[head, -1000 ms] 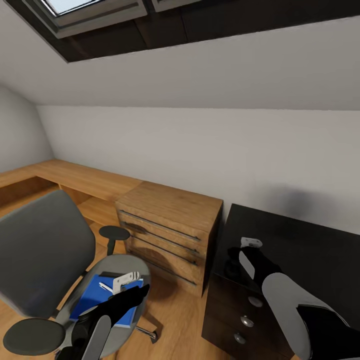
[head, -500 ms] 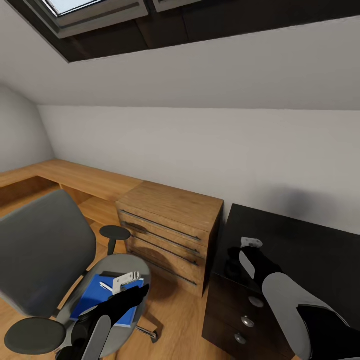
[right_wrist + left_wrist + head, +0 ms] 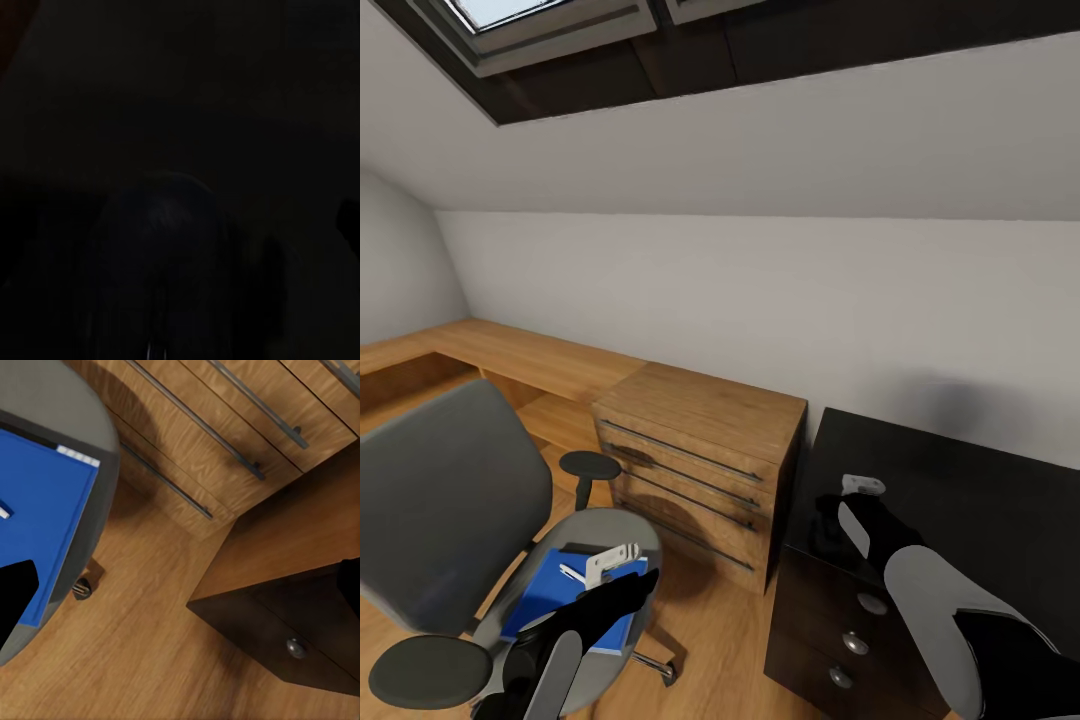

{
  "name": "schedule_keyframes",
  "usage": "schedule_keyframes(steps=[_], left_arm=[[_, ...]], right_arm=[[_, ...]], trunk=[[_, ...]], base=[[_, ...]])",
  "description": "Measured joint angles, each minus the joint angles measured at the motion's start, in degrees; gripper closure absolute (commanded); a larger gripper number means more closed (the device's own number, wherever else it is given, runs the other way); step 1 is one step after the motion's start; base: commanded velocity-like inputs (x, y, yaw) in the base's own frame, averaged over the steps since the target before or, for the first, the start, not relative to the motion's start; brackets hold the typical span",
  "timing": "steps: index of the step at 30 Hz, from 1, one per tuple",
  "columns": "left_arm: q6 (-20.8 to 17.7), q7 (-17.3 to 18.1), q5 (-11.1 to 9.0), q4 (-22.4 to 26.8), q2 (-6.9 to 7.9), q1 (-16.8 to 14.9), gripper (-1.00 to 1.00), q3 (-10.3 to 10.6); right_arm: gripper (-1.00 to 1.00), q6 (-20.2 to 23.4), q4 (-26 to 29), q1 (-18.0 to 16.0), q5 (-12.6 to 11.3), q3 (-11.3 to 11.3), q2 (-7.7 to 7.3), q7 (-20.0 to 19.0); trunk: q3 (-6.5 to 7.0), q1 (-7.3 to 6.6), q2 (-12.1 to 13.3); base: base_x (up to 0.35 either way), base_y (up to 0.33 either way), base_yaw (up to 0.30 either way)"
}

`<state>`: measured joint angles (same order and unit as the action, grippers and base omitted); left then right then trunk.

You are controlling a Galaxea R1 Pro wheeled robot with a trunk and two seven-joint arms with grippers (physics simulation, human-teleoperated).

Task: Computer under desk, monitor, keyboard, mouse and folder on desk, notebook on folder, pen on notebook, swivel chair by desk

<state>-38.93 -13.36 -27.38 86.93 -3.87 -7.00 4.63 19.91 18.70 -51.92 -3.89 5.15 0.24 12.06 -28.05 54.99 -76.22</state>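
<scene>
The grey swivel chair (image 3: pixel 445 510) stands at the left with the blue folder (image 3: pixel 550 600) flat on its seat. A dark notebook (image 3: pixel 582 549) lies at the folder's far edge, and a small white pen (image 3: pixel 571 574) rests on the blue cover. My left gripper (image 3: pixel 642 584) hovers open over the folder's right side, and the left wrist view shows the folder (image 3: pixel 41 510) below it. My right gripper (image 3: pixel 826 524) is low over the black desk top (image 3: pixel 970 490). A dark rounded mouse (image 3: pixel 161 255) lies between its spread fingers. Computer, monitor and keyboard are out of view.
A light-wood drawer chest (image 3: pixel 700 460) stands between the chair and the black top, with low wooden shelving (image 3: pixel 510 355) along the wall. Under the black top sits a black drawer unit with silver knobs (image 3: pixel 854 642). The sloped grey wall is close behind.
</scene>
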Motion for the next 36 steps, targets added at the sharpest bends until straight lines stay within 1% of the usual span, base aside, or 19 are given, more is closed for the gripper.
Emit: schedule_keyframes(steps=[9,15,28,36], left_arm=[[0.0,0.0,-0.1,-0.1,0.0,0.0,-1.0,0.0],[0.0,0.0,-0.1,-0.1,0.0,0.0,-1.0,0.0],[0.0,0.0,-0.1,-0.3,0.0,0.0,-1.0,0.0],[0.1,0.0,0.0,-1.3,0.0,0.0,-1.0,0.0]], right_arm=[[-1.0,-0.3,0.8,0.0,-0.1,0.3,-0.06,0.0],[-1.0,-0.4,4.2,0.0,-0.2,0.3,0.05,0.1],[-1.0,-0.4,5.0,0.1,-0.2,0.3,0.11,0.1],[-1.0,-0.6,5.3,0.3,-0.2,0.3,0.36,0.1]], trunk=[[0.0,0.0,0.0],[0.06,0.0,0.0],[1.07,0.0,0.0],[1.79,0.0,0.0]], base=[[0.0,0.0,0.0],[0.0,0.0,0.0],[0.0,0.0,0.0],[0.0,0.0,0.0]])
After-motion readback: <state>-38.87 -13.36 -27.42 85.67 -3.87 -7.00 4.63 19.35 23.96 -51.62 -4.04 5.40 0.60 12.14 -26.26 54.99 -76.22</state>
